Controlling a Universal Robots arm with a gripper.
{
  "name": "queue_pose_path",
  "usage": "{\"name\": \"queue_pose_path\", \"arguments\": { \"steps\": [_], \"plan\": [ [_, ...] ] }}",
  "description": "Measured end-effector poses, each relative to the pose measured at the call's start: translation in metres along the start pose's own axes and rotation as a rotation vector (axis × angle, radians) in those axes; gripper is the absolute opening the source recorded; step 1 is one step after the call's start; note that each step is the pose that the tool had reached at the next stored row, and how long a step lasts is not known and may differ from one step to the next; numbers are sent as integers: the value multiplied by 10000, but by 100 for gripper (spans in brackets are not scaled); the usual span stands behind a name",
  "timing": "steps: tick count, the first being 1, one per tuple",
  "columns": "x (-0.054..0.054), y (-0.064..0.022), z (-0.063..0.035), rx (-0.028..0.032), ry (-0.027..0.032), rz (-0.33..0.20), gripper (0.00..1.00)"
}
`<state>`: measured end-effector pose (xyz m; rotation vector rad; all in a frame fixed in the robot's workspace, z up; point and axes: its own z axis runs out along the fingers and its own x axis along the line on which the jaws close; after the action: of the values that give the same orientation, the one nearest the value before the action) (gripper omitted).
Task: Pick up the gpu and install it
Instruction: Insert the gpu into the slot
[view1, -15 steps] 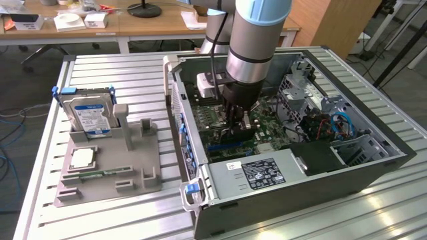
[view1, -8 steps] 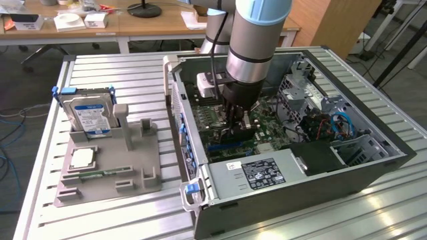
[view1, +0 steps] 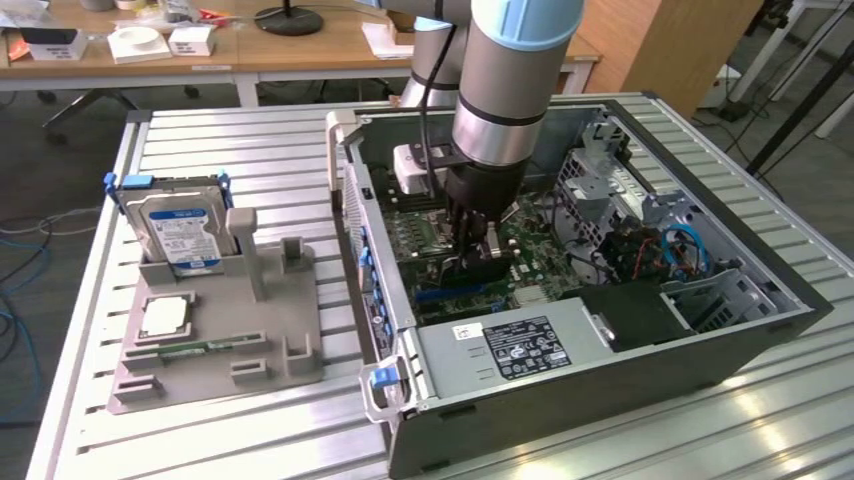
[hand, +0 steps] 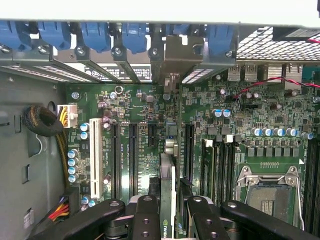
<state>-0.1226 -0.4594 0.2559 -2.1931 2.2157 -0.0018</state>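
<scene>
Green board, black cooler: you have the gpu (hand: 168, 175) standing on edge inside the case (view1: 747, 300), directly under the wrist and over the motherboard (hand: 240, 115).
Gripper: the gripper (hand: 167, 207) is closed partway on the gpu, with the black fingers (hand: 145, 215) pressing its two flat faces.
Long axis: the card runs from the fingers toward the rear wall with the blue clips (hand: 95, 35), parallel to the black slots (hand: 132, 150).
Key relation: the card's lower edge faces the board, in among the black slots. You cannot tell whether it touches one.
Bracket: the silver bracket (hand: 175, 50) sits at the rear openings and, by my reading, is in line with the card.
Textures: thin rigid board, smooth cooler face, bare sheet-metal case walls, a white slot (hand: 95, 150) beside the black ones.
Fixture: the grey fixture (view1: 227, 330) on the slatted metal table (view1: 267, 150) holds the hard drive (view1: 180, 225). It lies to the exterior view's left, well apart from the gripper (view1: 477, 235).
</scene>
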Motion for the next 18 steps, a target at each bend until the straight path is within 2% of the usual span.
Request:
{"name": "queue_pose_path", "arguments": {
  "steps": [18],
  "plan": [
    [-2,15,2,0,1,0,26]
  ]
}}
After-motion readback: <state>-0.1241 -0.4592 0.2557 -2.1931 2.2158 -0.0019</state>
